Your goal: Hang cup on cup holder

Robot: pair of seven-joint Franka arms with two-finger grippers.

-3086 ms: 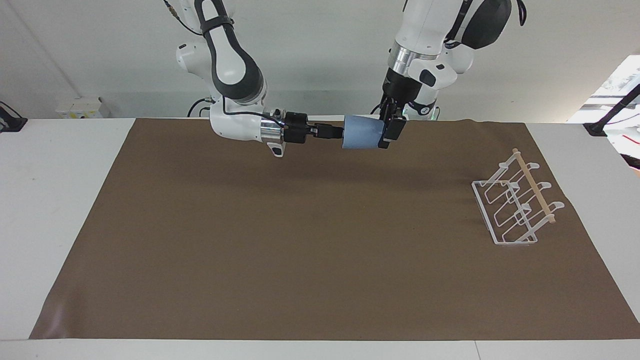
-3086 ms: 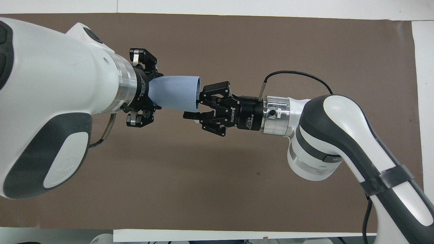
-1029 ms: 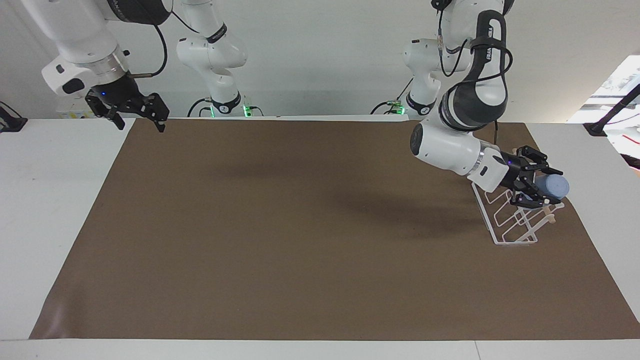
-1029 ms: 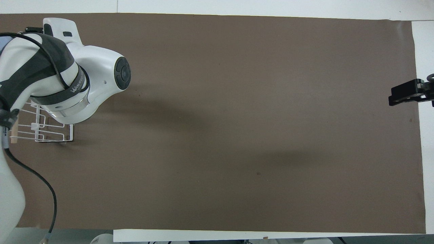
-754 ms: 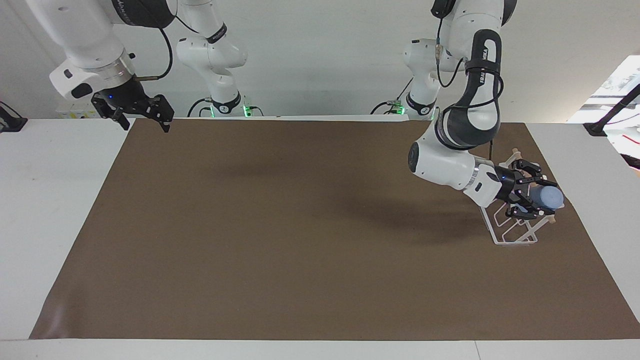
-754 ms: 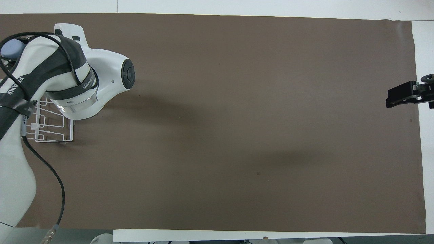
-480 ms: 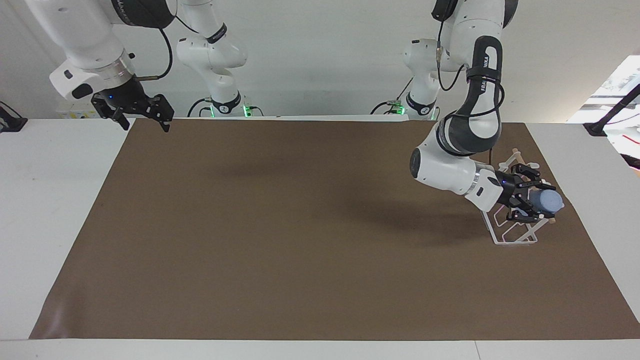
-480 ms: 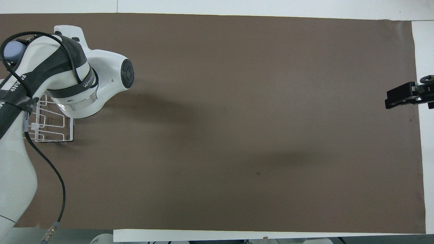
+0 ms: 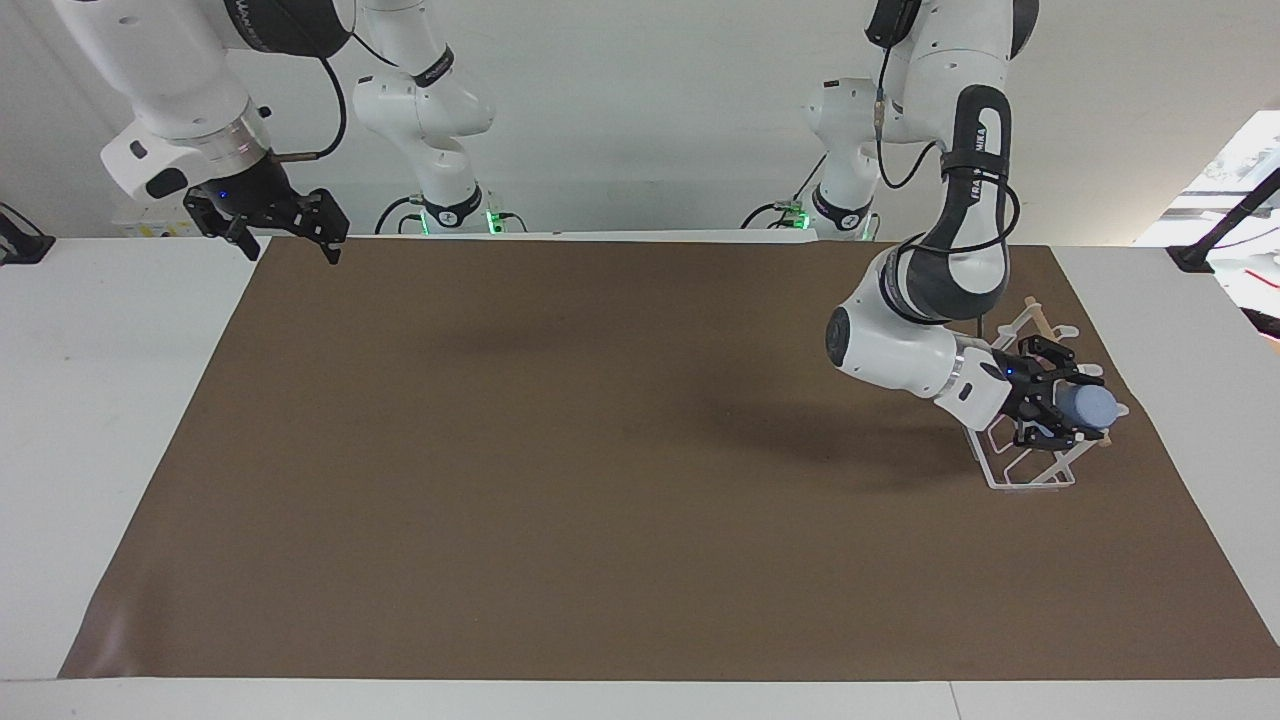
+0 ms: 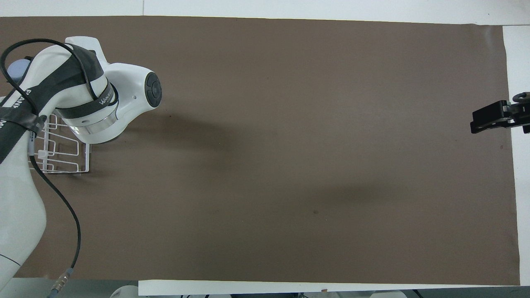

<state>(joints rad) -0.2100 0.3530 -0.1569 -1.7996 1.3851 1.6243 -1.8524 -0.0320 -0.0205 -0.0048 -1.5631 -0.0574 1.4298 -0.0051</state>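
A brown mat (image 9: 600, 450) covers your white table, and in the facing view your left gripper (image 9: 1062, 405) pinches the light-blue cup (image 9: 1090, 406) right at the prongs of the cup holder (image 9: 1010, 470) at the left arm's end, while your right gripper (image 9: 280, 225) waits with fingers spread over the mat's corner at its own end. From overhead, the left arm hides most of the cup (image 10: 12, 68) and part of the cup holder (image 10: 62, 159), and only the right gripper's tip (image 10: 492, 118) shows.

2 arms, glossy white shells with dark grey joint bands. Brushed silver wrist rings. Black 2-finger grippers: left gripper (image 9: 1062, 405), right gripper (image 9: 278, 225). Thin black cables looped along forearms, metal-tipped connector at 1 end. Dark grey round joint cap. White lettering on grey band. Green lights at bases.
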